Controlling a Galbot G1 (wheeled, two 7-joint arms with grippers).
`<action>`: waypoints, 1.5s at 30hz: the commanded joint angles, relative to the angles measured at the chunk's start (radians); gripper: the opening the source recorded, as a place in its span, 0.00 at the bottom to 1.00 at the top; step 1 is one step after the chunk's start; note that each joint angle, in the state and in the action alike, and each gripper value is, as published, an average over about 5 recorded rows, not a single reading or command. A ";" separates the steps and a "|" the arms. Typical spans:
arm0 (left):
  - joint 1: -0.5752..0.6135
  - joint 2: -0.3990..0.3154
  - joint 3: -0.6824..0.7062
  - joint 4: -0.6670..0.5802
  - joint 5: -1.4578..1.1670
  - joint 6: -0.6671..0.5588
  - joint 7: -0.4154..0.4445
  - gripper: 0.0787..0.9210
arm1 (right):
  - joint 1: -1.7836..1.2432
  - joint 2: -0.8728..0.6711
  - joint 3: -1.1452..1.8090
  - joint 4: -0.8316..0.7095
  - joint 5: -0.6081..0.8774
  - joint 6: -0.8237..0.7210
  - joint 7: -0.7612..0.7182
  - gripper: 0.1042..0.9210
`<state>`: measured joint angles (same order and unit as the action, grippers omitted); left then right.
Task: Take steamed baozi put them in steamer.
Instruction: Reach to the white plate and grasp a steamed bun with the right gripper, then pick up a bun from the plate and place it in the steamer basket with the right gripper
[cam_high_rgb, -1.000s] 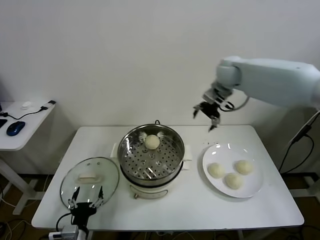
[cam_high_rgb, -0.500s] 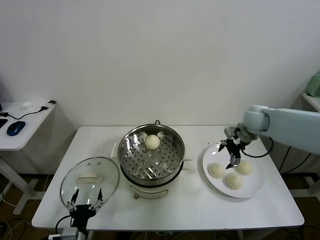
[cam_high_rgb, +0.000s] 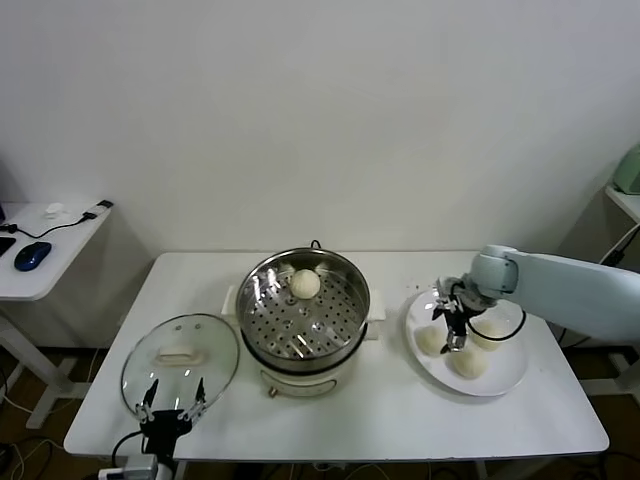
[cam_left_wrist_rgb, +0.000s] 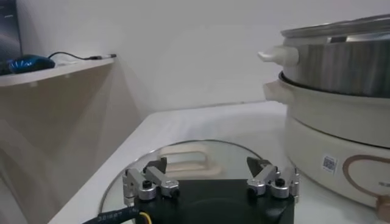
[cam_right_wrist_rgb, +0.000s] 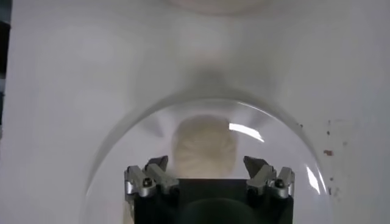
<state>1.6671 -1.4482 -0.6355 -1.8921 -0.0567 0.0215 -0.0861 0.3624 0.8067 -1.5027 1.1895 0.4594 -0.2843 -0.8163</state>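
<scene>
**Right gripper low over plate of buns**

Head view: a white counter (cam_high_rgb: 330, 420) stands against a plain white wall, with a side desk (cam_high_rgb: 45, 250) carrying a blue mouse (cam_high_rgb: 32, 256). The steamer (cam_high_rgb: 303, 322) sits mid-counter with one smooth cream bun (cam_high_rgb: 305, 284) on its perforated tray. Three more buns lie on the plate (cam_high_rgb: 500, 378) to its right, where the right gripper (cam_high_rgb: 451, 327) hangs just above them. The glass lid (cam_high_rgb: 180, 362) lies left of the steamer.

Left wrist view: the left gripper (cam_left_wrist_rgb: 210, 179), jaws wide and empty, hovers over the lid beside the steamer's cream base.

Right wrist view: jaws spread wide, a dome-shaped bun (cam_right_wrist_rgb: 203, 148) between them on the plate, not gripped.
</scene>
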 joint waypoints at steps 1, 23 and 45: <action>-0.001 0.002 0.000 0.001 0.000 0.000 0.000 0.88 | -0.068 0.021 0.052 -0.042 -0.016 -0.026 0.012 0.83; 0.007 0.015 0.007 -0.006 0.007 -0.003 -0.002 0.88 | 0.524 -0.013 -0.212 0.081 0.196 0.054 -0.150 0.61; 0.024 -0.002 0.008 -0.068 0.007 0.006 -0.002 0.88 | 0.504 0.605 -0.074 0.273 0.726 -0.276 0.263 0.62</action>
<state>1.6910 -1.4499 -0.6267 -1.9507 -0.0474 0.0276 -0.0884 0.9363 1.2078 -1.6076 1.4646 1.0786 -0.4753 -0.6744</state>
